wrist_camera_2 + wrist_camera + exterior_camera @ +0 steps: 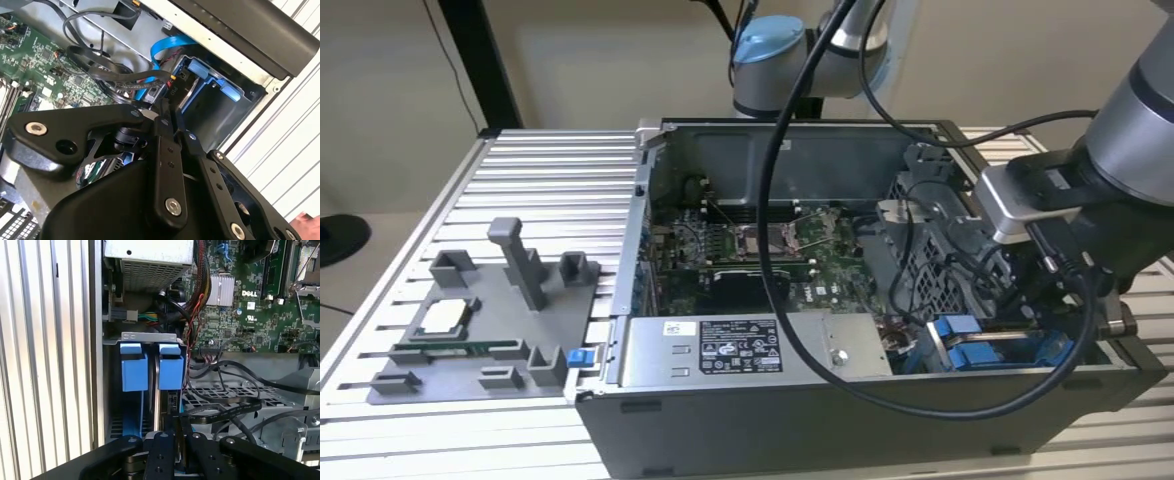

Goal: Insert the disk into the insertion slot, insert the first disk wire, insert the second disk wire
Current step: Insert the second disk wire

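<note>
The disk (169, 375) already sits in the insertion slot (112, 390), at the open computer case's (720, 410) front corner. The gripper (178, 437), jaws pinching a black wire connector (176, 410), is seating a disk wire; careful alignment seems essential.

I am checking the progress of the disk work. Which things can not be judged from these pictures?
- Whether the gripper clamps a wire: in both wrist views its own black links cover the fingertips.
- How deep the disk sits in the insertion slot: in the first wrist view the blue tabs and the gripper cover it.
- The slot's right end in the exterior view: the arm and a black cable cover it.
</note>
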Robot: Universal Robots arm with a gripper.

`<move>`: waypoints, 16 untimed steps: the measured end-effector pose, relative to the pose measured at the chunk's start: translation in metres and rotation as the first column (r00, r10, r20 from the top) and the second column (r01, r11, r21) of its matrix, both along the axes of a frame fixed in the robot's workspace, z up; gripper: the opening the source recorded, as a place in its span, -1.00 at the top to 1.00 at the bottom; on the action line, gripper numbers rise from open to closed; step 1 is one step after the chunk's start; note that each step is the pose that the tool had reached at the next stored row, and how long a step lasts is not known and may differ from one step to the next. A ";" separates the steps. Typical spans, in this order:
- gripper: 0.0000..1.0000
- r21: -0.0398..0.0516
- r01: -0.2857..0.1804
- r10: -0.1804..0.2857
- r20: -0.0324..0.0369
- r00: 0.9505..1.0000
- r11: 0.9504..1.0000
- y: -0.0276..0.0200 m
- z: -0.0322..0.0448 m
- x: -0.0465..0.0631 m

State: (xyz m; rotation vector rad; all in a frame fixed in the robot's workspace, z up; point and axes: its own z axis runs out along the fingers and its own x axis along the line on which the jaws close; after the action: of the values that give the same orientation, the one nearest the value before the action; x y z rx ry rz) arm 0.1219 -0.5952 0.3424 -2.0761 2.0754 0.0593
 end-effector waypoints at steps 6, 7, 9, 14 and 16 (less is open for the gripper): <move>1.00 0.000 0.000 0.000 0.000 1.000 1.000 0.0010 -0.0009 0.000; 1.00 0.000 0.000 0.000 0.000 1.000 1.000 0.0011 -0.0011 0.000; 1.00 0.000 0.000 0.000 0.000 1.000 1.000 0.0014 -0.0014 0.000; 1.00 0.000 0.000 0.000 0.000 1.000 1.000 0.0017 -0.0019 0.001; 1.00 0.000 0.000 0.000 0.000 1.000 1.000 0.0018 -0.0022 0.001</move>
State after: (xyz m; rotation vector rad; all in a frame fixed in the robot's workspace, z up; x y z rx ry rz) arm 0.1228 -0.5934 0.3402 -2.0760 2.0754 0.0592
